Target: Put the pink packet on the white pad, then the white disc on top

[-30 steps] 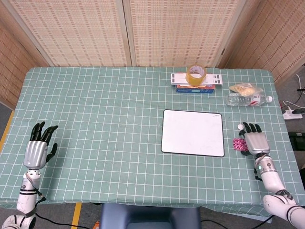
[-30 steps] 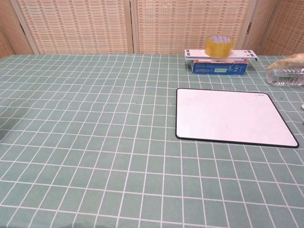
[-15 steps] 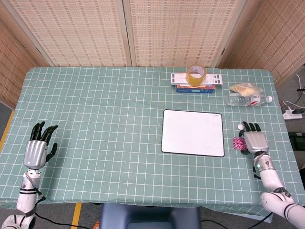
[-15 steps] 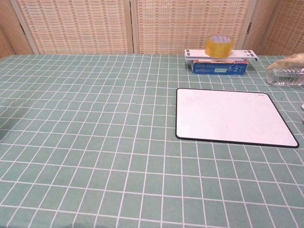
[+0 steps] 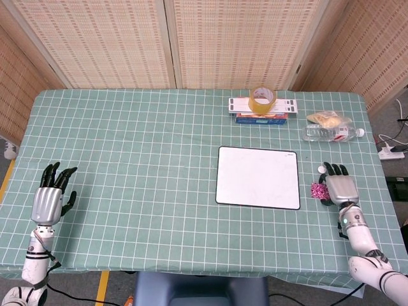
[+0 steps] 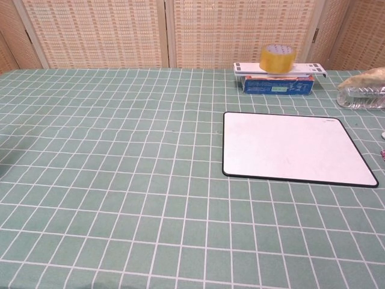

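The pink packet (image 5: 316,190) is at the thumb side of my right hand (image 5: 342,189), which pinches it just right of the white pad (image 5: 258,177). The hand lies palm down with its dark fingers pointing away from me. The small white disc (image 5: 320,169) lies on the cloth just ahead of the packet, beside the fingertips. My left hand (image 5: 50,199) rests at the near left of the table, fingers spread and holding nothing. In the chest view the white pad (image 6: 295,147) fills the right middle, a sliver of the pink packet (image 6: 382,155) shows at the right edge, and neither hand is visible.
At the back stands a yellow tape roll (image 5: 262,98) on a white strip over a blue box (image 5: 261,118). A clear water bottle (image 5: 329,132) and a bagged snack (image 5: 328,118) lie at the back right, beyond the right hand. The table's right edge is close to that hand.
The right hand has shifted slightly forward and taken hold of the pink packet, which has bunched up and moved a little toward the pad. The left hand has not moved.
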Robot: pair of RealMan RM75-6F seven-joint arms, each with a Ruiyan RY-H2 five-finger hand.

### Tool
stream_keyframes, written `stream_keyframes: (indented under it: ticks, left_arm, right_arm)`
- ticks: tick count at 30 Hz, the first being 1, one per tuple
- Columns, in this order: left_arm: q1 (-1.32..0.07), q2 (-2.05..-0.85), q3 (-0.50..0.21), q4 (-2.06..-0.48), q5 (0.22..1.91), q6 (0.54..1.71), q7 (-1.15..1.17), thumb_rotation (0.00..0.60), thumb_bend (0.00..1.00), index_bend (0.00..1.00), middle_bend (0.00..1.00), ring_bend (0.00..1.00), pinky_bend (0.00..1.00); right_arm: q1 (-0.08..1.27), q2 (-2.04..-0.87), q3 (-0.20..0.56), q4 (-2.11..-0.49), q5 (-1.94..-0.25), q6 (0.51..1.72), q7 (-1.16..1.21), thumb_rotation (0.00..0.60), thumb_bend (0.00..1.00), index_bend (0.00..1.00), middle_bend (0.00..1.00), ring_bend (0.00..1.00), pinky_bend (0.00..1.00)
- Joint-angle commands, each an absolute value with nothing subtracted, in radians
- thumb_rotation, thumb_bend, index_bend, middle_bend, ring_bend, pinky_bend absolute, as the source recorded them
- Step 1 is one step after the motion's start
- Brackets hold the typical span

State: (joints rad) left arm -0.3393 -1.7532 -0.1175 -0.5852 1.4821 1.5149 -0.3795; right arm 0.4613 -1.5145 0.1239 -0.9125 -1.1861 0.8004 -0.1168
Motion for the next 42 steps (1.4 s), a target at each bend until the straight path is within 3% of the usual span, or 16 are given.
stream_keyframes:
  ticks: [1, 12, 23, 30, 42]
  left_arm:
    - [-0.339, -1.753, -0.117, -0.586, 1.483, 1.515, -0.378, 0.600, 0.39, 0.18, 0.22, 0.00, 0.00]
    - [-0.342, -1.751, -0.118, -0.586, 1.481, 1.509, -0.383, 0.600, 0.39, 0.18, 0.22, 0.00, 0.00]
    - [-0.341, -1.746, -0.128, -0.588, 1.474, 1.519, -0.380, 0.600, 0.39, 0.17, 0.22, 0.00, 0.00]
    - [-0.340, -1.740, -0.139, -0.588, 1.463, 1.517, -0.384, 0.600, 0.39, 0.17, 0.22, 0.00, 0.00]
    - [-0.340, -1.739, -0.144, -0.591, 1.458, 1.518, -0.380, 0.600, 0.40, 0.18, 0.22, 0.00, 0.00]
  right_arm:
    - [0.462, -1.513, 0.123, -0.914, -1.189, 0.802, -0.111, 0.600, 0.21, 0.43, 0.00, 0.00, 0.00]
    - [0.465, -1.462, 0.133, -0.994, -1.209, 0.843, -0.106, 0.600, 0.22, 0.43, 0.00, 0.00, 0.00]
    - [0.582, -1.388, 0.220, -1.260, -1.128, 0.827, -0.294, 0.600, 0.22, 0.43, 0.00, 0.00, 0.00]
    - [0.700, -1.451, 0.255, -1.321, -0.961, 0.779, -0.461, 0.600, 0.23, 0.43, 0.00, 0.00, 0.00]
    - [0.795, -1.563, 0.218, -1.236, -0.761, 0.751, -0.569, 0.600, 0.23, 0.43, 0.00, 0.00, 0.00]
